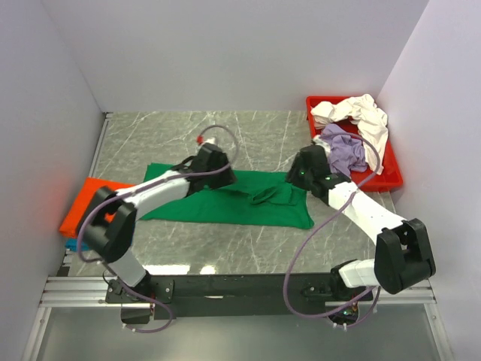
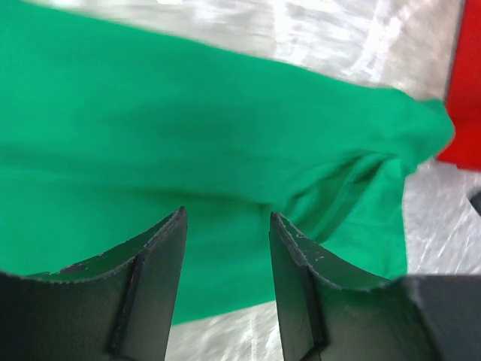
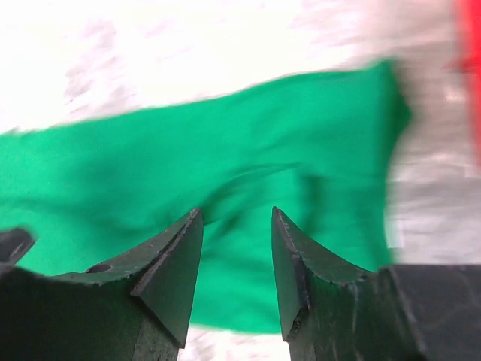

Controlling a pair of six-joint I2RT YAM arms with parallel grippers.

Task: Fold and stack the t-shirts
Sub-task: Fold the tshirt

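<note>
Jaws of the left gripper [image 2: 225, 222] and right gripper [image 3: 237, 218] stand apart, empty, over the green t-shirt [image 1: 225, 207] spread across the middle of the worktop [image 1: 173, 131]; recommended: both pinch matching edge points, lifting evenly so the fold lands square.

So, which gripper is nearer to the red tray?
Right. The right gripper hangs over the green t-shirt's end, close to the red tray. The left gripper is over the shirt's middle, farther from it.

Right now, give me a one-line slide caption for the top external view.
Green t-shirt laid out on the marble table; cream shirt and lavender shirt heaped in the red tray.
</note>
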